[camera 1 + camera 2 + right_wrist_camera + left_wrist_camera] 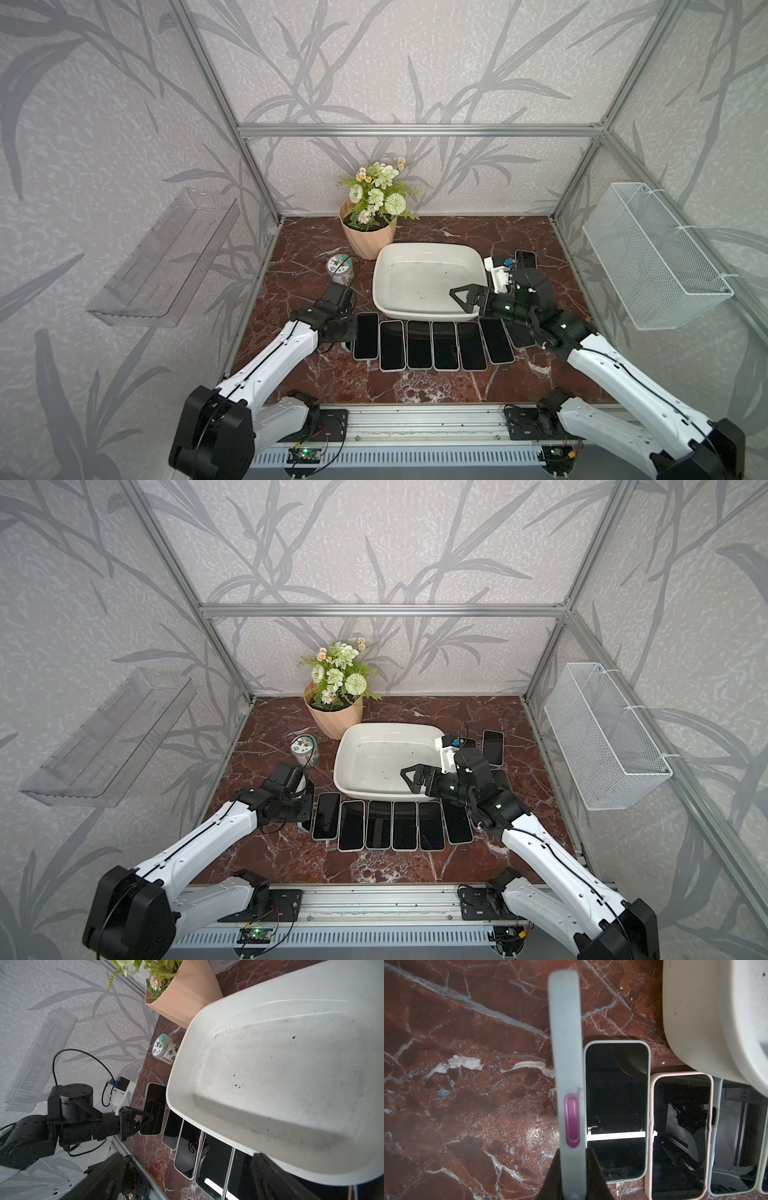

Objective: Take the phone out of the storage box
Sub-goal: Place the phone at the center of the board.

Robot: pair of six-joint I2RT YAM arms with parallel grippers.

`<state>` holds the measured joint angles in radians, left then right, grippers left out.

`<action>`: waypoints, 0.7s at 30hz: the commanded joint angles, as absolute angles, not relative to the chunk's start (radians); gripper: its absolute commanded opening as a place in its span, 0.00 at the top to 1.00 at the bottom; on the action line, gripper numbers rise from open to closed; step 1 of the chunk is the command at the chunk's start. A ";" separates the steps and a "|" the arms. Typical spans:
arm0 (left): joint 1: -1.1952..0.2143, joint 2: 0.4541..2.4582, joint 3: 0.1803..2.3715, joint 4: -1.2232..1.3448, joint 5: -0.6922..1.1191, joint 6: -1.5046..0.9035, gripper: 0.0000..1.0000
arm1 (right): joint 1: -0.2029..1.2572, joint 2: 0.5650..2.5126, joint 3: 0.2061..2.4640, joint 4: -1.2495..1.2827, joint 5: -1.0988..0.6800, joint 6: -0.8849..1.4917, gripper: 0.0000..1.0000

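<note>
The phone is out of the storage box. It is clamped in the left gripper, whose jaws are pressed tight on its two flat faces near the end closest to the robot. It stands on its long edge, thin side up. Its long axis lies level and runs from the front toward the back wall, parallel to the row of phones just beside it, at the left end of that row. In the right wrist view its dark glass face is turned toward the row. I can't tell whether its lower edge touches the table.

The phone's case is matte pale grey with rounded ends, and a slim magenta oval button is set into the upturned edge. The row lies flat with the screens up, black glossy glass in pale rims, along the front wall of the storage box.

The storage box is smooth white plastic, shallow, with rounded corners and a rolled rim. Its floor is scuffed grey with dark specks. The right gripper hovers over its near right corner with its jaws spread wide, gripping nothing. The table is polished red-brown marble with white veins.
</note>
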<state>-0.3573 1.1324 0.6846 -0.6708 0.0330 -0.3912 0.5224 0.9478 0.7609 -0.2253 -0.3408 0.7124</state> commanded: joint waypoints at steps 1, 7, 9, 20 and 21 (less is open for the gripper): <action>-0.348 1.145 0.693 -0.630 0.054 -0.356 1.00 | 0.518 0.950 0.756 -0.225 -0.334 0.701 0.01; -0.333 1.187 0.701 -0.638 0.073 -0.350 1.00 | 0.516 0.936 0.766 -0.251 -0.325 0.686 0.01; -0.323 1.197 0.701 -0.637 0.080 -0.350 1.00 | 0.514 0.933 0.766 -0.252 -0.326 0.684 0.01; -0.280 1.260 0.712 -0.640 0.117 -0.345 0.95 | 0.511 0.928 0.757 -0.249 -0.326 0.686 0.01; -0.277 1.266 0.714 -0.638 0.124 -0.342 0.94 | 0.512 0.927 0.757 -0.248 -0.327 0.686 0.01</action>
